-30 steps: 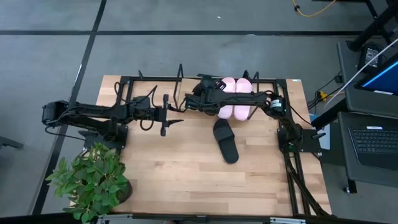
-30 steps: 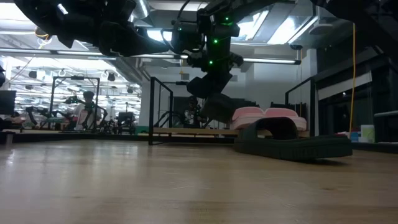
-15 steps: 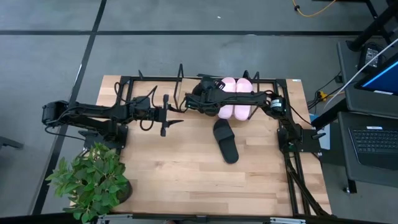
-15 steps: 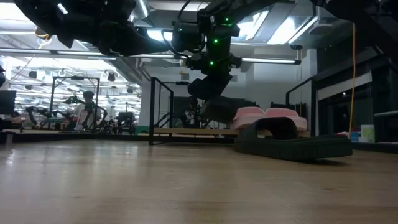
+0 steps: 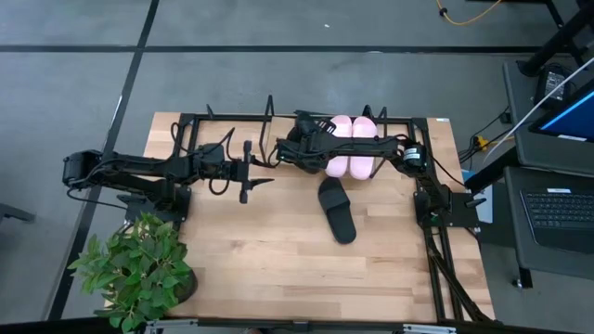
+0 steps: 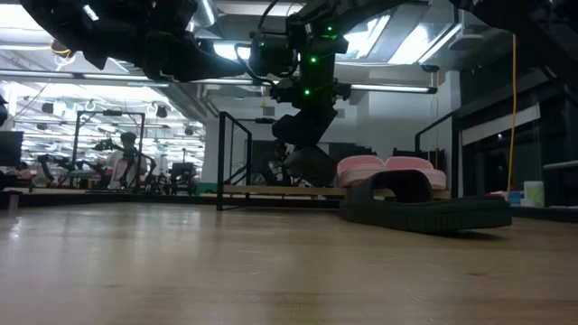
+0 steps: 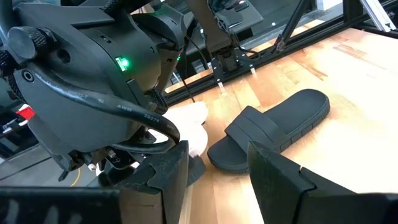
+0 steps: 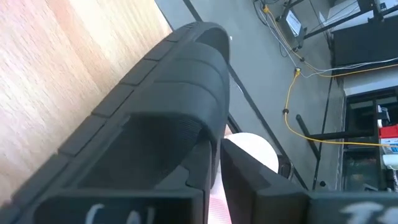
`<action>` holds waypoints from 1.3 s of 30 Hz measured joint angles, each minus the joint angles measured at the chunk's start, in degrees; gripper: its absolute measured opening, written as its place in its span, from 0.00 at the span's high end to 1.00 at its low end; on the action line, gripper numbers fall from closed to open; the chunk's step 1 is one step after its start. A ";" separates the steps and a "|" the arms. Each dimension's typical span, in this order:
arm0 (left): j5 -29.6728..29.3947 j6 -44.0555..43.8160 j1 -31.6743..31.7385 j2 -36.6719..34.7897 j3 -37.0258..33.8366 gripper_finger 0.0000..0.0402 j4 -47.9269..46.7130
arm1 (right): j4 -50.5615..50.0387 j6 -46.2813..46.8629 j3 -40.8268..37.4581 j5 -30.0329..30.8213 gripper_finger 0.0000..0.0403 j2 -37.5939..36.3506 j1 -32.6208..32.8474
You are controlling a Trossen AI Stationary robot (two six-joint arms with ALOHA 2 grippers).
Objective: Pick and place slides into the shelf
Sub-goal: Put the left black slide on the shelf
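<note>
My right gripper (image 5: 299,148) reaches from the table's right over the shelf (image 5: 223,119) and is shut on a black slide (image 8: 174,87), just left of two pale pink slides (image 5: 351,145). The pink slides lie side by side, soles down, on the shelf's board. In the low view the held slide (image 6: 307,165) hangs tilted close above the board (image 6: 271,190). A second black slide (image 5: 337,211) lies sole down on the tabletop in front of the shelf. My left gripper (image 7: 217,180) stands open above the table left of centre, holding nothing. My right gripper pinches the black slide between its two fingers at the side edge where strap meets sole (image 8: 214,137). It comes slanting down from the table's right. The slide juts out beyond the fingers, tilted, low over the shelf board; I cannot tell whether it touches the board.
A potted plant (image 5: 139,269) stands at the table's near left corner. The shelf's black wire frame (image 5: 269,107) has upright prongs along the far edge. Bare wood lies across the table's near half. Desks and a laptop (image 5: 561,209) stand beyond the right edge.
My right gripper has rolled slightly at the wrist. The black slide in it has tipped and sunk a little toward the shelf board. My left arm has kept still.
</note>
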 joint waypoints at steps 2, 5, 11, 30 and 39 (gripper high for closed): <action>0.00 0.02 0.00 0.00 0.00 0.61 0.00 | 0.00 -0.08 0.00 0.00 0.91 0.00 0.00; 0.00 0.01 0.00 0.00 0.00 0.61 0.00 | -0.02 -0.21 0.00 0.00 0.91 0.00 0.00; 0.00 0.00 0.00 0.00 0.00 0.61 -0.16 | -1.29 -0.26 0.02 0.02 0.91 0.00 0.02; 0.02 0.00 0.00 0.02 -0.02 0.61 -0.11 | -1.86 -0.19 0.07 -2.80 0.88 0.00 -0.07; -0.02 0.00 0.02 0.02 -0.02 0.61 0.11 | -0.43 0.26 0.07 -4.11 0.68 0.00 -0.42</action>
